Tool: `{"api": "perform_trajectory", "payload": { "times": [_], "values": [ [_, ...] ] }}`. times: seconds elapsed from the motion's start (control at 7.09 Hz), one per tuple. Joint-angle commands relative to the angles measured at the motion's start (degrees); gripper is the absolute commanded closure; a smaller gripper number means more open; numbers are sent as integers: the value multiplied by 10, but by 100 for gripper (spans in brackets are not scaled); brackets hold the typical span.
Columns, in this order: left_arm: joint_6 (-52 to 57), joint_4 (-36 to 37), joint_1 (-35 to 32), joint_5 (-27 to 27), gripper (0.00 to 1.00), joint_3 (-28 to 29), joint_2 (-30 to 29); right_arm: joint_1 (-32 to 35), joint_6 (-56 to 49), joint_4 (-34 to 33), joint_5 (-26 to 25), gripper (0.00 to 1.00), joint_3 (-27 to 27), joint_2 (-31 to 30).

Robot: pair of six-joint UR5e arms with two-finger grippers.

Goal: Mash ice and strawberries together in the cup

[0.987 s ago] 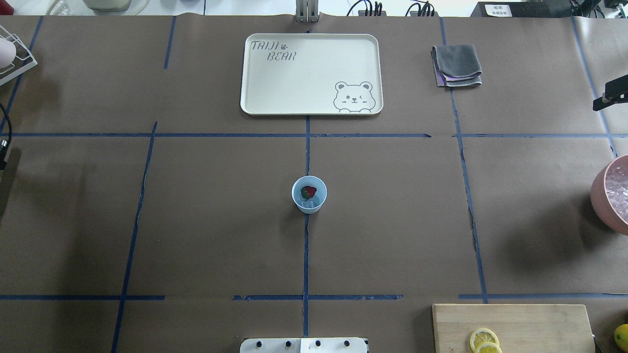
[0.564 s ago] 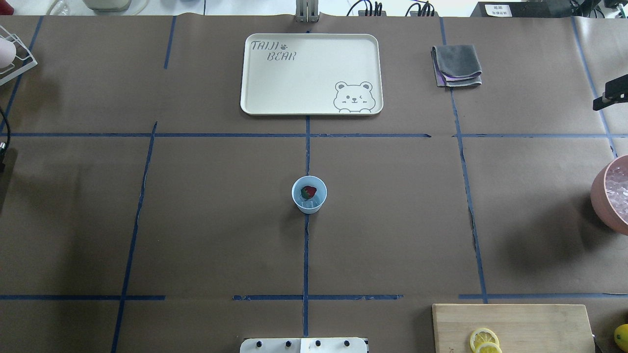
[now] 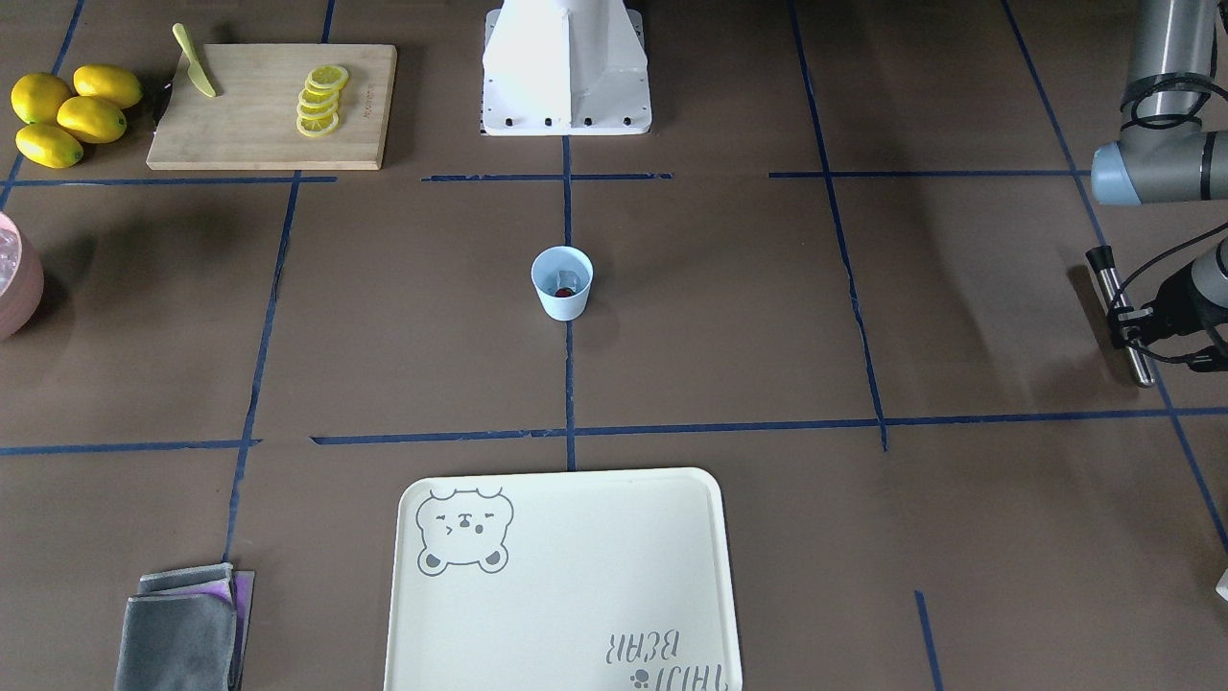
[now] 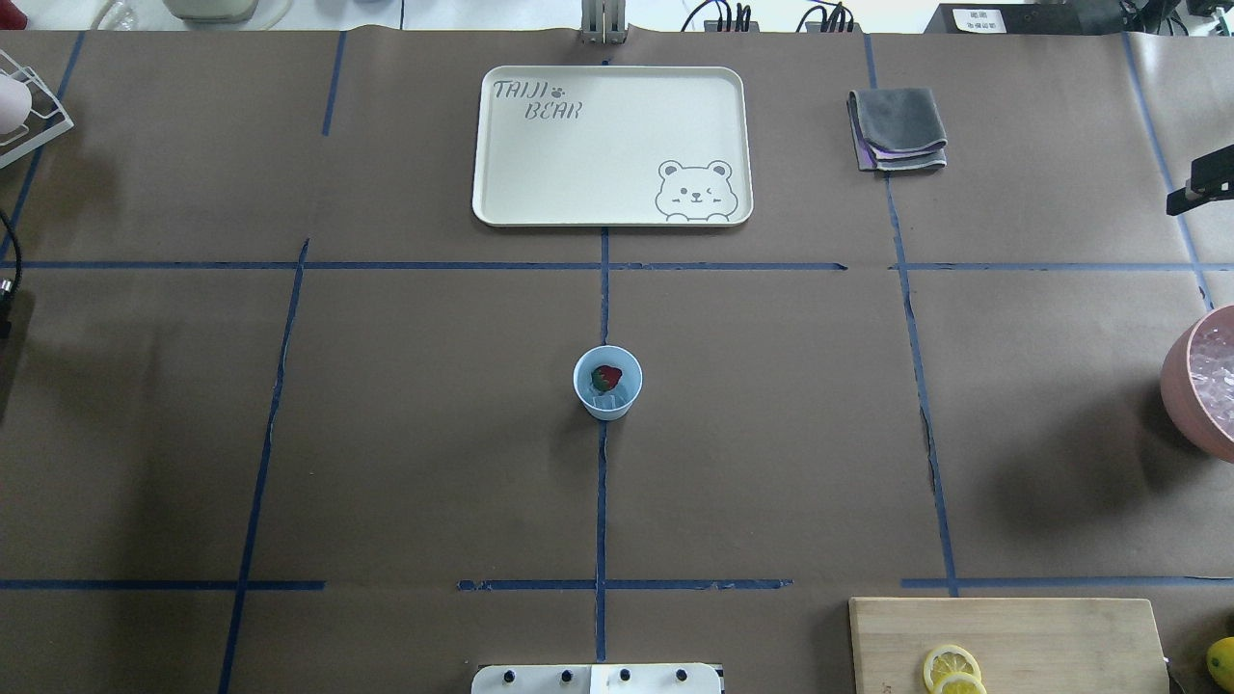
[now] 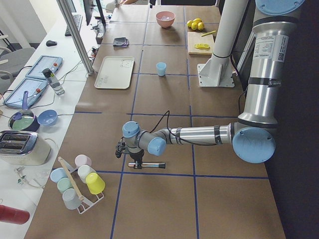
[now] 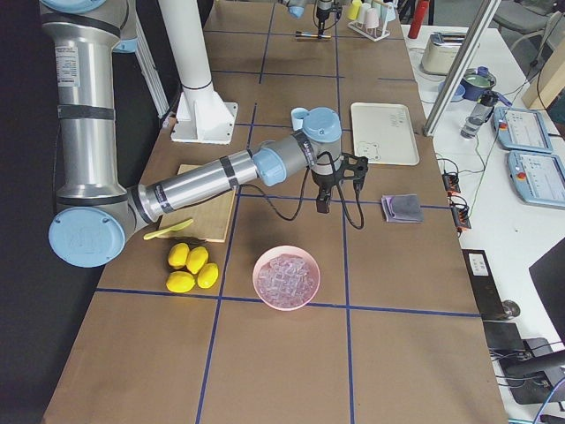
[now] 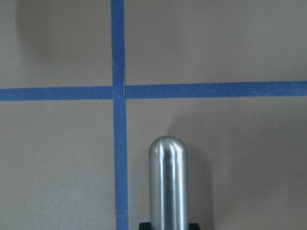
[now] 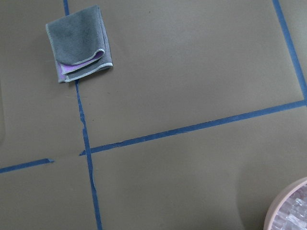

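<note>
One steel muddler (image 3: 1108,280) lies level, pinched in the left gripper (image 3: 1130,326), long axis running toward and away from the robot's base – the cup (image 3: 561,283), strawberry (image 4: 605,376) and ice (image 4: 618,396) inside, stands well off to the robot's right at mid-table. Farther still hangs the right gripper (image 6: 325,201), jaws wide open; little differs from a second ago – the cup has not moved

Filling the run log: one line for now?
left gripper: holds steel pestle, far from cup | right gripper: open, empty | cup: strawberry, ice inside

Brown paper-covered table (image 4: 386,434) crossed by blue tape (image 4: 601,501).
</note>
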Motion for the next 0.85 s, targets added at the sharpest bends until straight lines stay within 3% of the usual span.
{"api": "perform_trajectory", "payload": {
  "times": [0.0,0.28,0.56,0.7],
  "values": [
    [3,-1,0,1,48,-1,0,1,0,0,1,0,0,-1],
    [4,-1,0,2,20,-1,0,2,0,-1,2,0,0,0],
    [5,-1,0,2,13,-4,0,4,0,-1,3,0,1,0],
    [2,-3,-3,-2,0,-27,2,15,0,-1,5,0,2,0]
  ]
}}
